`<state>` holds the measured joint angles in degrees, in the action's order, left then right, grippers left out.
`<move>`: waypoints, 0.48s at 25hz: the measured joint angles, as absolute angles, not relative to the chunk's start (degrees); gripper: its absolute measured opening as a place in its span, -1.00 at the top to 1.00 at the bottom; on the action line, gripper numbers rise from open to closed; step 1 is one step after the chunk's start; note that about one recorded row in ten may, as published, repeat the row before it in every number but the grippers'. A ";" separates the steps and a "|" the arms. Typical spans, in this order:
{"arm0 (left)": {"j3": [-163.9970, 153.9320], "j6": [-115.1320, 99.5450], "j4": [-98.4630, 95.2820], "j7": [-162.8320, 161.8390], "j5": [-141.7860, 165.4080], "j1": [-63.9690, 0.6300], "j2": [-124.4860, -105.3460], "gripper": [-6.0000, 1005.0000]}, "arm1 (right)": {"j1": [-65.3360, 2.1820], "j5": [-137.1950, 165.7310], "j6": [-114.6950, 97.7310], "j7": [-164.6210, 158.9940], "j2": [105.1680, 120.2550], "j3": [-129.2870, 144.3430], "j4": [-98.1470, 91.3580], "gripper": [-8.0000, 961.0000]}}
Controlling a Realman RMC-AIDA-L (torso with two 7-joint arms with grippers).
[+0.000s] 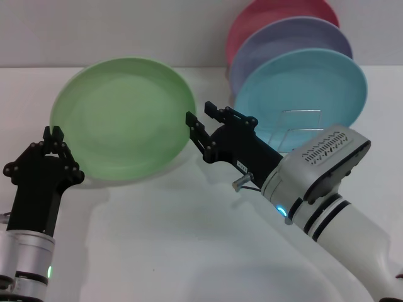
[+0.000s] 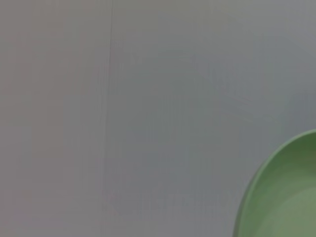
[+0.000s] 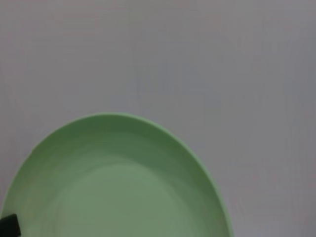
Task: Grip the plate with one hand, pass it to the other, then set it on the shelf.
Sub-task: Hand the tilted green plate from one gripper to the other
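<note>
The light green plate is tilted up off the white table, its face toward me. My left gripper is shut on its left rim and holds it. My right gripper is open right beside the plate's right rim, one finger close to the edge. The plate also shows in the left wrist view and fills the lower part of the right wrist view, where a black fingertip shows at its edge. The silver wire shelf stands behind the right arm.
Three plates stand upright in the shelf at the back right: light blue in front, lavender behind it, pink-red at the back. The white table spreads in front. My right arm crosses before the shelf.
</note>
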<state>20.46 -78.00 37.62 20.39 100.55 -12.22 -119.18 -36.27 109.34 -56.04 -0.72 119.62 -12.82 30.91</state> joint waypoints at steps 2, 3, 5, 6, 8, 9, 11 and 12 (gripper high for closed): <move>20.34 -77.99 37.67 20.39 100.55 -12.20 -119.18 0.92 | -36.28 109.34 -55.99 -0.49 119.62 -12.83 30.93 0.16; 20.14 -78.05 37.69 20.39 100.55 -12.11 -119.18 0.92 | -36.29 109.34 -55.97 -0.47 119.62 -12.93 30.93 0.16; 20.02 -78.10 37.75 20.39 100.55 -12.05 -119.18 0.92 | -36.30 109.34 -55.78 -0.37 119.62 -13.33 30.93 0.16; 20.02 -78.10 37.75 20.39 100.55 -12.05 -119.18 0.92 | -36.30 109.34 -55.78 -0.37 119.62 -13.33 30.93 0.16; 19.91 -78.13 37.81 20.39 100.54 -11.91 -119.18 0.92 | -36.35 109.34 -54.60 0.12 119.62 -14.27 31.03 0.16; 19.91 -78.13 37.81 20.39 100.54 -11.91 -119.18 0.92 | -36.35 109.34 -54.60 0.12 119.62 -14.27 31.03 0.17; 19.85 -78.15 37.84 20.39 100.55 -11.88 -119.18 0.92 | -36.49 109.34 -53.98 0.23 119.64 -14.63 31.11 0.17; 19.83 -78.16 37.85 20.39 100.55 -11.87 -119.18 0.92 | -36.60 109.34 -53.73 0.24 119.66 -14.71 31.11 0.17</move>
